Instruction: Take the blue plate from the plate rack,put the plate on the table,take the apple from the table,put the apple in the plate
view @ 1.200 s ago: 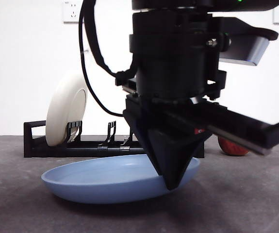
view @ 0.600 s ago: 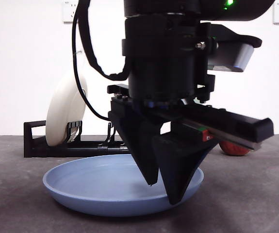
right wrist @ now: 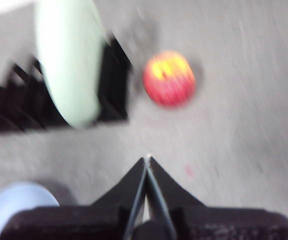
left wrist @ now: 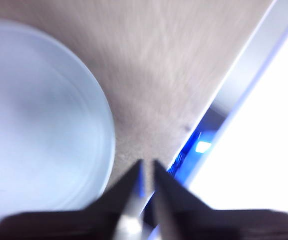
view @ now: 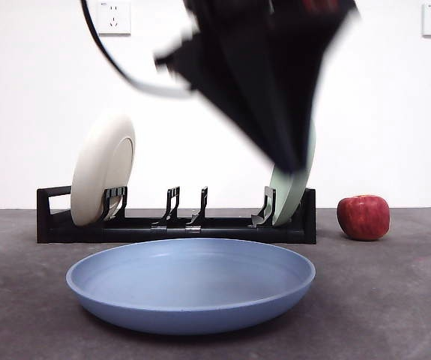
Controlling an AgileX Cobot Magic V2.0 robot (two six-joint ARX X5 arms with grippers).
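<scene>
Front view: the blue plate [view: 191, 283] lies flat on the table [view: 395, 300], right side up, with nothing in it. Above it a big, dark, motion-blurred gripper [view: 294, 161] hangs from the top edge, its tip pointing down well clear of the plate and holding nothing. This view does not tell which arm it is, nor how its jaws stand. Behind the plate stands the plate rack [view: 174, 223], with a cream-white plate [view: 103, 178] upright near its looped end and a pale green plate [view: 294, 191] upright at the other end, partly behind the blurred gripper's tip. The apple [view: 363, 217] sits on the table just past that end of the rack, apart from the blue plate.

Left wrist view: the left gripper [left wrist: 145, 167] has its jaws drawn almost together with only a thin slit between them, and nothing is in them. The blue plate [left wrist: 38, 125] lies on the table beside the jaws, not touching them. The picture is smeared.

Right wrist view: the right gripper [right wrist: 147, 162] has its jaws pressed together at the tips, empty. Ahead of it the apple [right wrist: 169, 78] rests on the table [right wrist: 234, 125], with the pale green plate [right wrist: 69, 65] in the plate rack [right wrist: 28, 107] beside the apple. The edge of the blue plate [right wrist: 16, 207] shows close beside the gripper's base.
</scene>
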